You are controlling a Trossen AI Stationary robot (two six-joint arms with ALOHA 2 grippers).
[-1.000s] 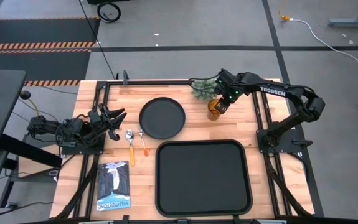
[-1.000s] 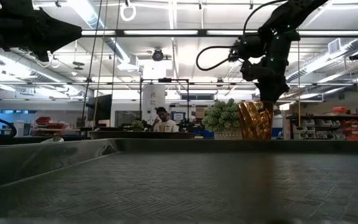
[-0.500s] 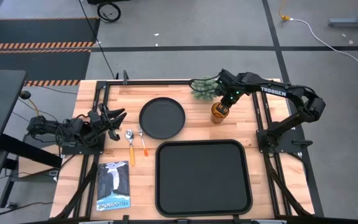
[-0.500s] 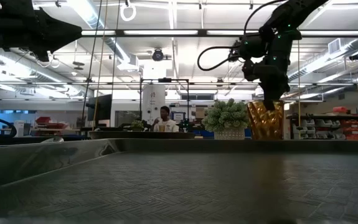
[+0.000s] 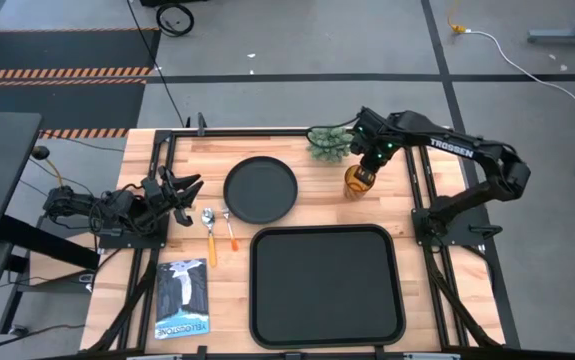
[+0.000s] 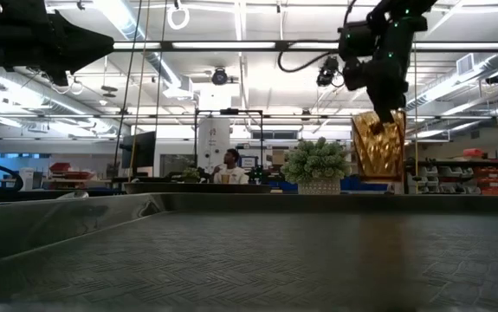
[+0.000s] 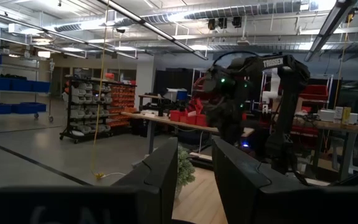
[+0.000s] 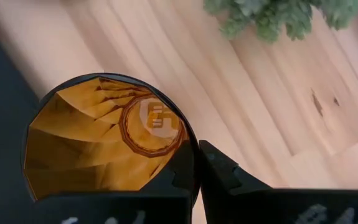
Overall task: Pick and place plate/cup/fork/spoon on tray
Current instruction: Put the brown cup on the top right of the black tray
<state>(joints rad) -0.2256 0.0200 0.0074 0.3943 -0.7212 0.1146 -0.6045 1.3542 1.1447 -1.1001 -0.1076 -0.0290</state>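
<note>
The amber cup (image 5: 359, 181) hangs from my right gripper (image 5: 370, 166) at the table's far right, next to the green plant (image 5: 329, 142). It is above the wood, beyond the tray's far right corner. The low view shows the cup (image 6: 378, 144) clear of the table. The round black plate (image 5: 259, 190) lies on the wood at the far middle. The spoon (image 5: 208, 229) and fork (image 5: 230, 229) lie side by side to its near left. The black tray (image 5: 325, 290) lies at the near middle. My left gripper (image 5: 183, 188) waits open at the table's left edge. My right gripper holds the cup by its rim (image 8: 193, 155), one finger (image 8: 180, 177) inside the cup and the other (image 8: 228, 177) outside its wall. The fingers come from above, pointing down. The cup hangs below them, mouth up and a little tilted, lifted clear of the table.
A printed booklet (image 5: 182, 298) lies at the near left, beside the tray. The potted plant stands close to the cup on its far left side. Black frame rails run along the table's left and right edges. A person shows in the room behind (image 6: 229, 166).
My right gripper has lifted the cup off the table and carried it a little toward the table's right edge, away from the plant. The cup now hangs clear and slightly tilted.
</note>
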